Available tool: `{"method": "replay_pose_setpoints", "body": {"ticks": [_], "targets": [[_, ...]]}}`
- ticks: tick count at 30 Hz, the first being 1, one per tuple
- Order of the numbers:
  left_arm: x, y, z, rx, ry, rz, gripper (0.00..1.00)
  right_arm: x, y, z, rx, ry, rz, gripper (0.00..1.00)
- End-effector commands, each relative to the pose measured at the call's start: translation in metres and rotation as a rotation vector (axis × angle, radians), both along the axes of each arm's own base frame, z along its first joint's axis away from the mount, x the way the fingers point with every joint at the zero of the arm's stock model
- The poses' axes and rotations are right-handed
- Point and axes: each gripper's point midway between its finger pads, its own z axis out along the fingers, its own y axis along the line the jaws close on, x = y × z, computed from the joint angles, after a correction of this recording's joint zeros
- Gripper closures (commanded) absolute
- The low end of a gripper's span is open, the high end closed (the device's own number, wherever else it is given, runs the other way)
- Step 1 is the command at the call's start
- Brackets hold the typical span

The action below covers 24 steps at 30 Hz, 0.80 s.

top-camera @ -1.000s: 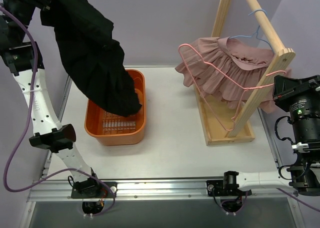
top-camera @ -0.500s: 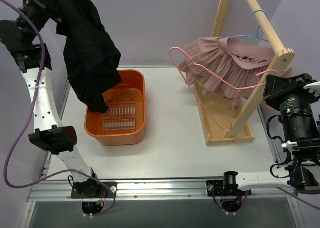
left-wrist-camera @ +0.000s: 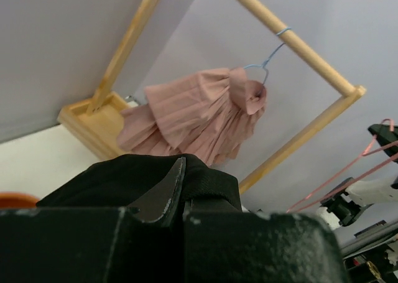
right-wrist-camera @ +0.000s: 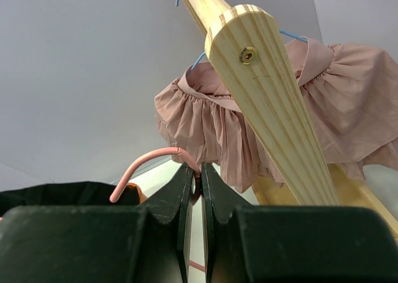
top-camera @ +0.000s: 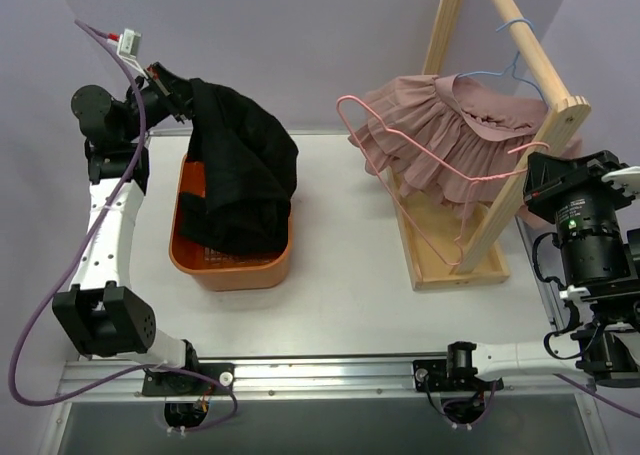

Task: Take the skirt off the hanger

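Lowering the black skirt (top-camera: 245, 170) from high in the air into the orange basket (top-camera: 215, 273), we keep the left pincer (top-camera: 175, 83) clamped on its cloth and the right pincer (right-wrist-camera: 194, 177) pinched on the bare pink hanger (right-wrist-camera: 149, 158), so only release seems left.

I see an orange basket (top-camera: 228, 275) sitting on the left half of the white worktop (top-camera: 340, 275), well apart from everything on the right. There a wooden rack (top-camera: 512, 185) stands: a shallow tray base flat on the worktop, slanted posts rising from it, a round bar across the top. A lilac backdrop (top-camera: 320, 45) closes the far side. A metal rail (top-camera: 330, 373) runs along the near edge.
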Motion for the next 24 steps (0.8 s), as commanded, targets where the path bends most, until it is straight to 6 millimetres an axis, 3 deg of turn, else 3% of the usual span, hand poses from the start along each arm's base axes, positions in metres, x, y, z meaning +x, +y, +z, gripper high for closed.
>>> {"method": "replay_pose_setpoints", "body": {"ticks": [1, 2, 3, 6, 7, 12, 13, 14, 19, 20, 21, 23, 24], "targets": [[0.002, 0.027, -0.039, 0.102, 0.068, 0.138, 0.98, -0.003, -0.01, -0.001, 0.069, 0.025, -0.025, 1.0], [0.006, 0.038, -0.05, 0.129, 0.092, 0.193, 0.98, -0.003, -0.01, -0.002, 0.067, 0.025, -0.025, 1.0], [0.009, 0.053, -0.076, 0.196, 0.149, 0.246, 0.98, -0.003, -0.01, -0.002, 0.069, 0.024, -0.024, 1.0], [0.012, 0.071, -0.099, 0.287, 0.201, 0.326, 0.98, -0.003, -0.009, -0.003, 0.079, 0.02, -0.021, 1.0], [0.013, 0.074, -0.115, 0.333, 0.234, 0.327, 0.98, -0.002, -0.007, -0.003, 0.077, 0.02, -0.016, 1.0], [0.019, 0.055, -0.163, 0.432, 0.319, 0.289, 0.98, -0.002, 0.003, 0.0, 0.056, 0.021, -0.003, 1.0], [0.016, 0.036, -0.174, 0.456, 0.334, 0.254, 0.98, -0.001, 0.007, 0.001, 0.048, 0.021, -0.001, 1.0], [0.015, 0.03, -0.189, 0.483, 0.365, 0.245, 0.98, -0.001, 0.007, 0.002, 0.046, 0.021, 0.001, 1.0], [0.007, 0.027, -0.253, 0.584, 0.525, 0.306, 0.97, -0.001, 0.022, 0.003, 0.035, 0.017, 0.022, 1.0], [0.004, 0.023, -0.26, 0.59, 0.538, 0.297, 0.93, -0.001, 0.024, 0.001, 0.011, 0.02, 0.025, 1.0], [0.0, 0.023, -0.27, 0.611, 0.559, 0.289, 0.8, -0.001, 0.031, -0.001, -0.002, 0.021, 0.033, 1.0], [-0.003, 0.024, -0.277, 0.652, 0.571, 0.304, 0.65, -0.001, 0.037, -0.005, -0.034, 0.025, 0.038, 1.0], [-0.007, 0.023, -0.27, 0.661, 0.553, 0.312, 0.45, -0.001, 0.045, -0.006, -0.052, 0.025, 0.044, 1.0]]}}
